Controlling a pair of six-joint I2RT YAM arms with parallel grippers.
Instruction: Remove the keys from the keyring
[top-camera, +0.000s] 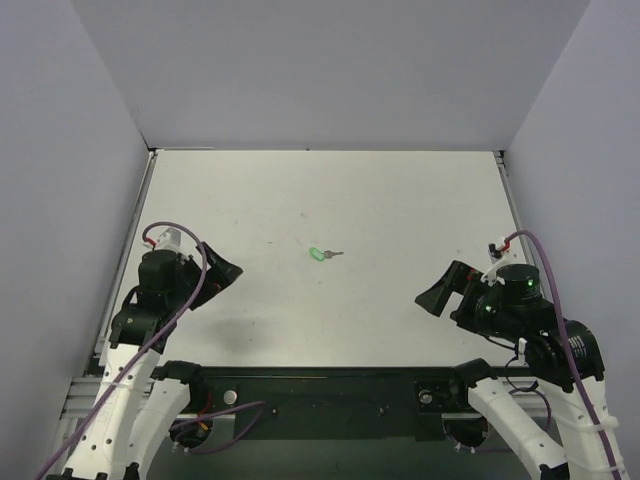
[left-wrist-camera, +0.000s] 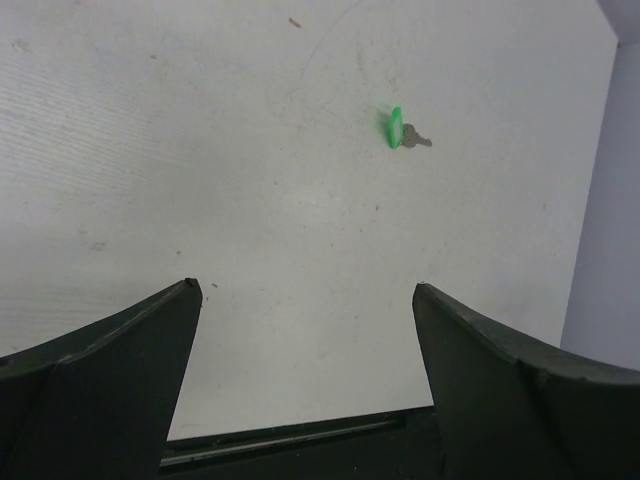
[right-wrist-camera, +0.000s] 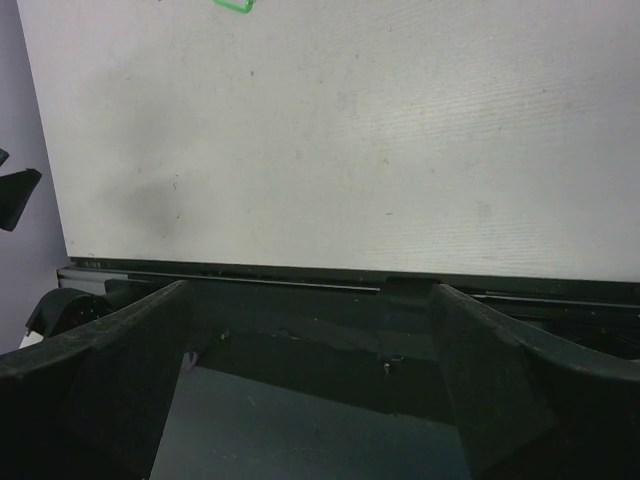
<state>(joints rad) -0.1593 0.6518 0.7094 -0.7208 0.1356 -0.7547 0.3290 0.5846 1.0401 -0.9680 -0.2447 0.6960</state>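
Keyring: the green keyring (top-camera: 317, 254) is lying mid-table (top-camera: 420, 200), well apart from both arms.
Key: 1 silver-grey key (top-camera: 334, 253) is lying touching the keyring's right end.
Left gripper: the left gripper (left-wrist-camera: 305, 290) is hanging wide, gripping nothing.
Right gripper: the right gripper (right-wrist-camera: 305, 290) is gaping wide and empty over the table's near edge.
Left wrist view: it is showing the keyring and key whole.
Right wrist view: it is catching only the keyring's edge at the top.

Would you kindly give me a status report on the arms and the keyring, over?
Left gripper open, empty. Right gripper open, empty. Key lies against keyring on table, untouched. Nothing in the way.
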